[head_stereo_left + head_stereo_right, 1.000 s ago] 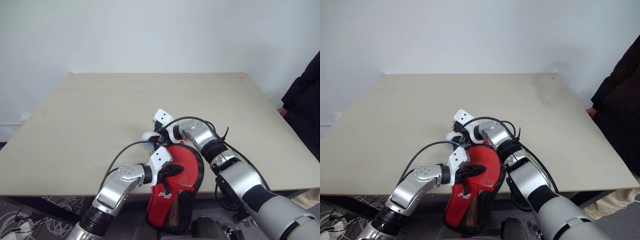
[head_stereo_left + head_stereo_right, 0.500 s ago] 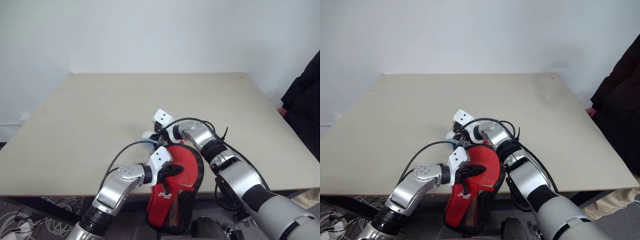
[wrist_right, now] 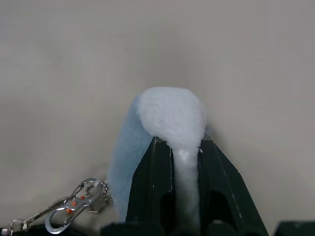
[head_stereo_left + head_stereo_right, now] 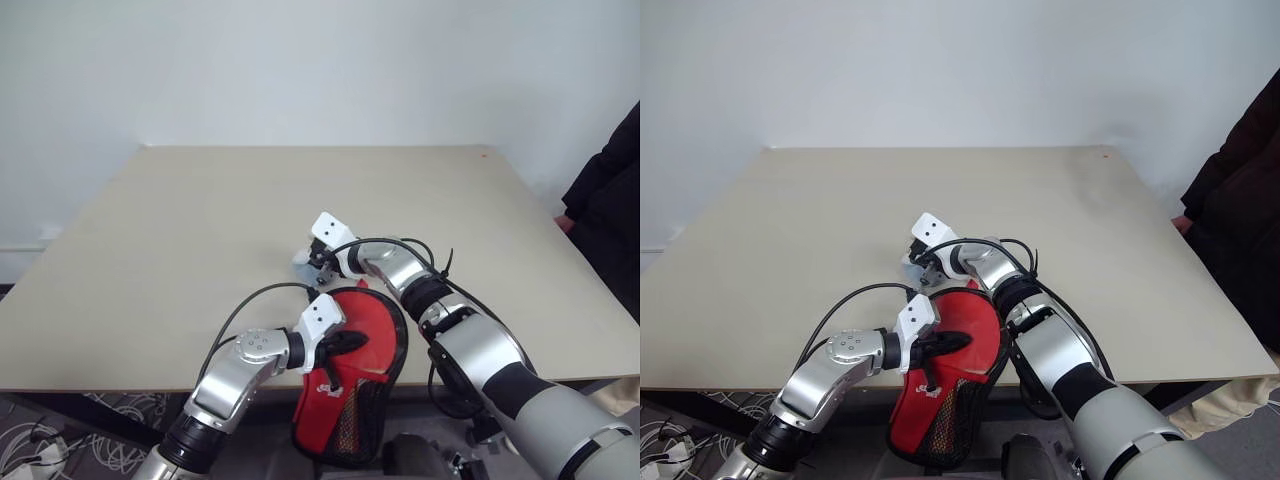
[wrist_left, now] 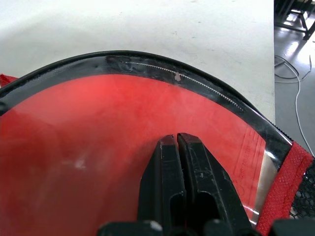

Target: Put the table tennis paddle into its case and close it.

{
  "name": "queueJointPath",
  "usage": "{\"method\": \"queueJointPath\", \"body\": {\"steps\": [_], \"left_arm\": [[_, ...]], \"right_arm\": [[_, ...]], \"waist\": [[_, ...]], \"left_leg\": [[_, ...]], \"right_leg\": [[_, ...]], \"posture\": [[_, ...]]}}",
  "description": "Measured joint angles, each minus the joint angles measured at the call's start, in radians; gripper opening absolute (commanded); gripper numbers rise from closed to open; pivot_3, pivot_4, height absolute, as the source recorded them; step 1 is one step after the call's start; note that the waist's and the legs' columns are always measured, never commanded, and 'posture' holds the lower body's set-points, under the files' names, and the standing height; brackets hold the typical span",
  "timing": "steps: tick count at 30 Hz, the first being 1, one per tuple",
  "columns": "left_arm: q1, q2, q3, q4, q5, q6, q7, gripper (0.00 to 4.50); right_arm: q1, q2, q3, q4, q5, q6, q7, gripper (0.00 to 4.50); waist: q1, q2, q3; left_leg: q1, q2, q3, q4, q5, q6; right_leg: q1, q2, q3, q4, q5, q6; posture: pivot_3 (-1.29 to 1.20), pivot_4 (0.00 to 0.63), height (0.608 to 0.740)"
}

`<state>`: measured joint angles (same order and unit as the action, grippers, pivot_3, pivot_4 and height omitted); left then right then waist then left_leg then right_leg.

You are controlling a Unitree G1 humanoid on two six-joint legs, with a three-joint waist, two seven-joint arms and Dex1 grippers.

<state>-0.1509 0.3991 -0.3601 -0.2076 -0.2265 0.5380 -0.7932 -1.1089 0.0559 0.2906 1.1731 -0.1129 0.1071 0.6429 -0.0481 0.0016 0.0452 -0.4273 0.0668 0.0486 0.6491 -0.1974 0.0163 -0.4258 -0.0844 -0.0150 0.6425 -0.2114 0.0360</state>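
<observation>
Table: broad beige rectangular tabletop (image 4: 180, 230); I see a person's dark sleeve (image 4: 610, 190) off its far right edge.
Case: paddle-shaped soft pouch (image 4: 345, 425) of black fabric and mesh with a clear plastic side and a red panel, at the near table edge, its narrow end hanging past the edge.
Paddle: round-bladed table tennis paddle (image 5: 88, 142) with smooth red rubber face, lying inside the case behind the clear plastic.
Left gripper: my left gripper (image 5: 177, 140) has its two black fingers pressed together, tips resting on the clear side over the red face.
Right gripper: my right gripper (image 3: 178, 142) is clenched on a small pale blue and white plush charm (image 3: 170, 115), just beyond the case's round end.
Clip: small silver snap hook (image 3: 74, 209) on a chain, beside the charm.
</observation>
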Motion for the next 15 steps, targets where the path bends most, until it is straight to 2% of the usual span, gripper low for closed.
{"method": "queueJointPath", "body": {"steps": [5,15], "left_arm": [[0.000,0.000,0.000,0.000,0.000,0.000,0.000,0.00],[-0.002,-0.002,0.000,0.003,0.001,0.000,0.001,0.00]], "right_arm": [[-0.025,-0.006,-0.019,0.042,-0.013,-0.026,-0.083,0.12],[-0.057,-0.037,-0.023,0.089,-0.068,-0.062,-0.140,0.12]], "waist": [[0.000,0.000,0.000],[0.000,0.000,0.000]], "left_leg": [[0.000,0.000,0.000,0.000,0.000,0.000],[0.000,-0.001,-0.001,0.000,0.000,0.000]], "right_leg": [[0.000,0.000,0.000,0.000,0.000,0.000],[0.000,0.000,0.000,0.000,0.000,0.000]], "posture": [[0.00,0.000,0.725],[0.00,0.000,0.725]]}}
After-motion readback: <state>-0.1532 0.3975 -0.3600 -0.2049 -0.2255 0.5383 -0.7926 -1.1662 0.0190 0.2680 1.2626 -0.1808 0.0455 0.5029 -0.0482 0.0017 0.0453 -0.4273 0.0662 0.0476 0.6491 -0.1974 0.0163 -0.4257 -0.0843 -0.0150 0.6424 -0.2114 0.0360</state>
